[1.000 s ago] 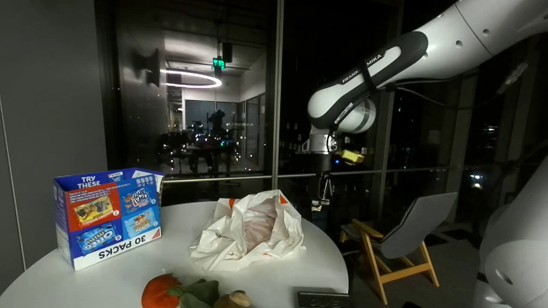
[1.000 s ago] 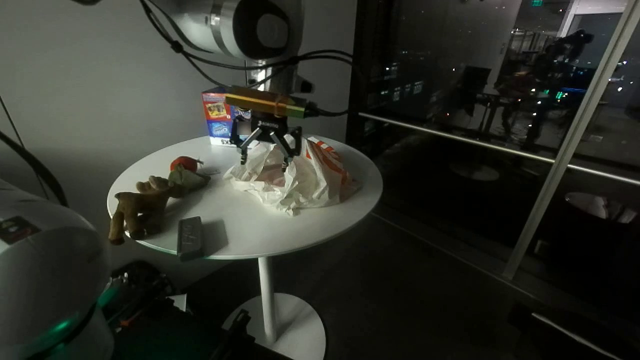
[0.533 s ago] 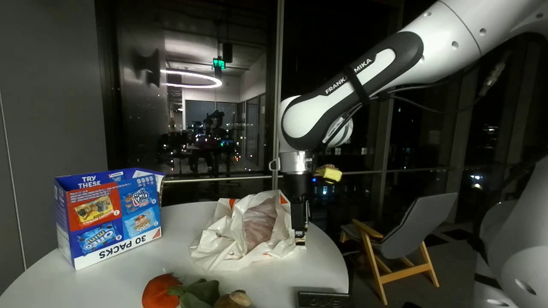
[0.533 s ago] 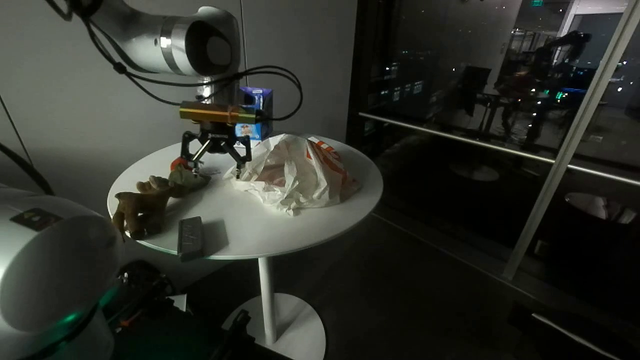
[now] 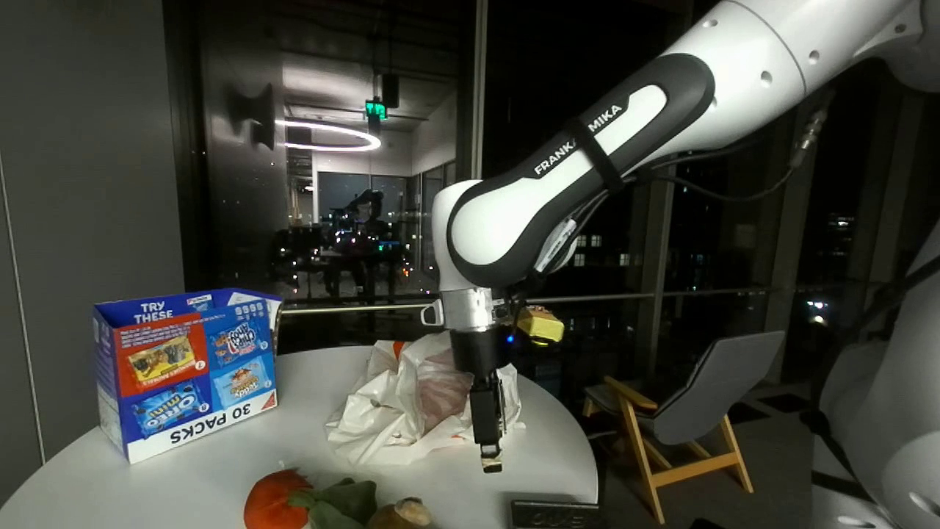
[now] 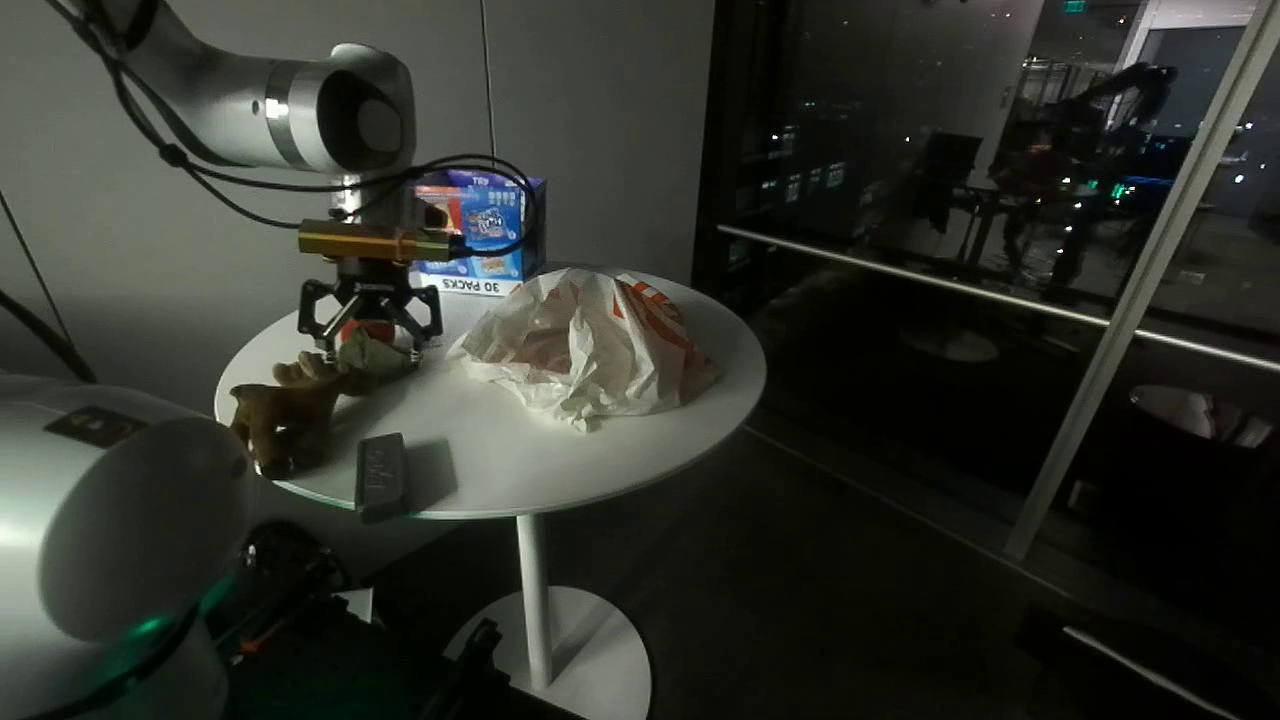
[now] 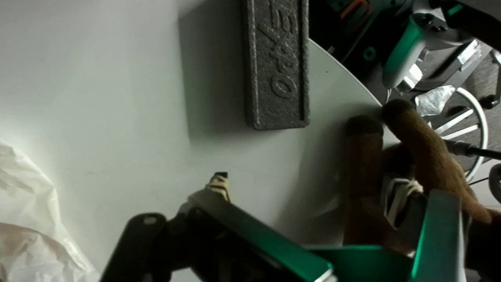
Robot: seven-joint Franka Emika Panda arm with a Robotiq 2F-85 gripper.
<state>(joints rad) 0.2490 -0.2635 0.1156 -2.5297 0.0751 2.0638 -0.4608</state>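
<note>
Bottom of wrist view: gripper spread wide, holding zilch
Top middle: dark eraser on the table
Lower right: brown stuffed animal, pretty close

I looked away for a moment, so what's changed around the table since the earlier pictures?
In an exterior view, the gripper has moved left, from in front of the white bag toward the brown plush animal, and dropped lower; its jaws are still open, with nothing grasped or released. The bag, plush animal, snack box and dark EXPO block stayed put.
</note>
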